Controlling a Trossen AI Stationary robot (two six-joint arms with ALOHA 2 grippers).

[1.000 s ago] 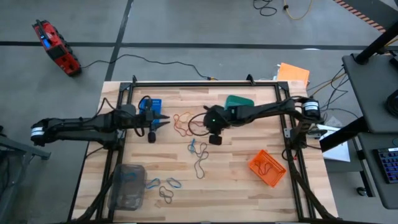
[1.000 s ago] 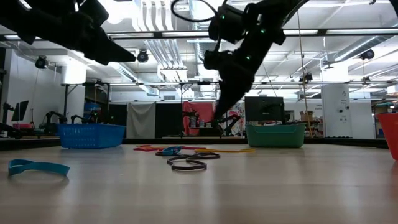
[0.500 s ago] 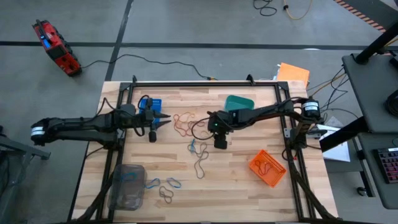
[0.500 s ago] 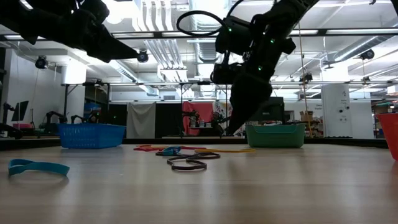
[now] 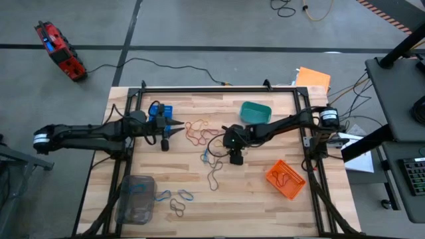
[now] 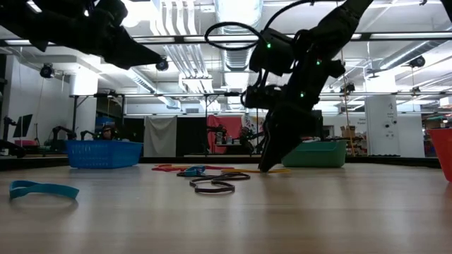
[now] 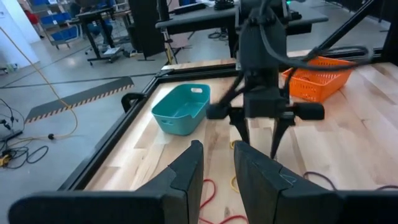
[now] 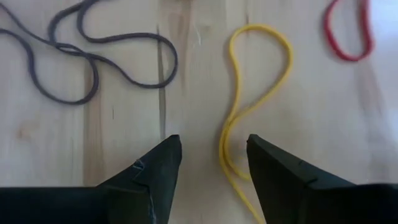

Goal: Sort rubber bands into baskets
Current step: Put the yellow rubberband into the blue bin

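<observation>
Left gripper (image 5: 174,131) parked above the table beside the blue basket (image 5: 161,111), fingers a narrow gap apart, nothing in them. Right gripper (image 8: 206,163) low over table centre, jaws spread either side of a yellow rubber band (image 8: 252,112) lying flat; grey band (image 8: 93,62) and red band (image 8: 348,34) close by.

Step, as I read it: lining up a pick on the yellow band. Next: drop to the wood, close on the strand, lift clear of its neighbours.

Containers, left to right:
- clear-grey basket (image 5: 135,197): bluish bands inside
- blue basket: contents hidden
- teal basket (image 5: 255,112): looks empty
- orange basket (image 5: 285,179): a band or two inside

Loose bands (image 5: 212,174) spread mid-table.
</observation>
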